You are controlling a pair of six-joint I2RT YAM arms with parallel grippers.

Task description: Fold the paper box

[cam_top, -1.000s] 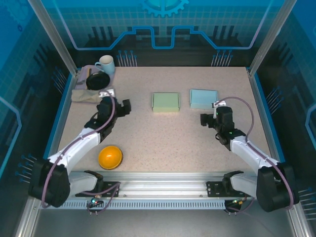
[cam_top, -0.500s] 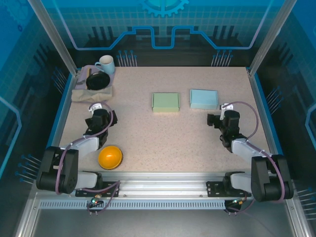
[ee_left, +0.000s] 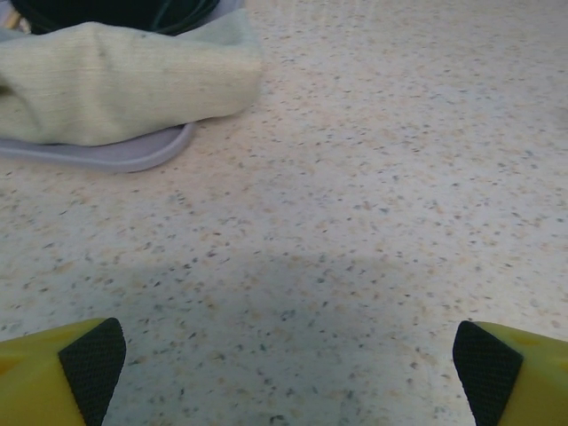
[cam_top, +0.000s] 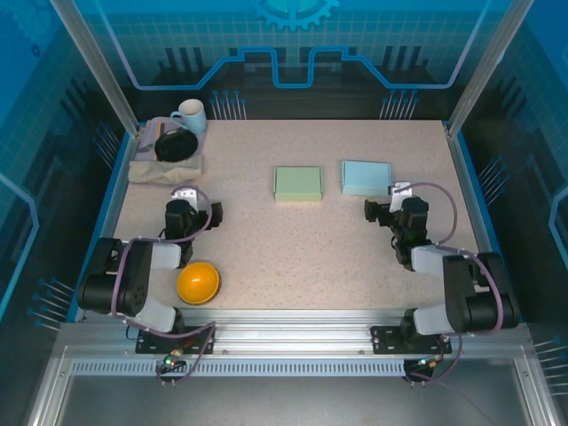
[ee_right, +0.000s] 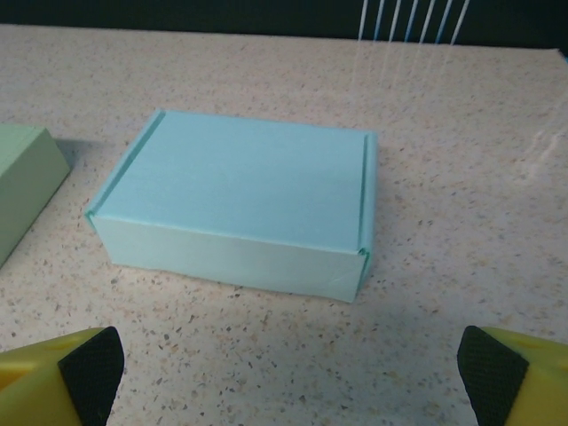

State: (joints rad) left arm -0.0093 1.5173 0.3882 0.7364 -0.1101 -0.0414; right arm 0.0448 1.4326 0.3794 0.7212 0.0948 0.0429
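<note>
Two closed paper boxes sit at the back middle of the table, a green box (cam_top: pixel 297 184) and, to its right, a light blue box (cam_top: pixel 366 177). In the right wrist view the light blue box (ee_right: pixel 240 195) lies just ahead of my right gripper (ee_right: pixel 291 390), and the green box's corner (ee_right: pixel 22 191) shows at the left edge. My right gripper (cam_top: pixel 393 207) is open, low over the table, a little short of the blue box. My left gripper (cam_top: pixel 191 208) is open and empty over bare table at the left; its fingertips (ee_left: pixel 89 368) stand wide apart.
An orange bowl (cam_top: pixel 197 282) lies beside the left arm near the front. At the back left, a purple tray (ee_left: pixel 115 155) carries a folded cloth (ee_left: pixel 115 80), a black bowl (cam_top: pixel 175 145) and a white mug (cam_top: pixel 189 115). Blue rails edge the table.
The left arm has drawn back toward its base and folded low. The left gripper moved nearer and lower, the right one shifted slightly. Both stayed open; the boxes have not moved.
</note>
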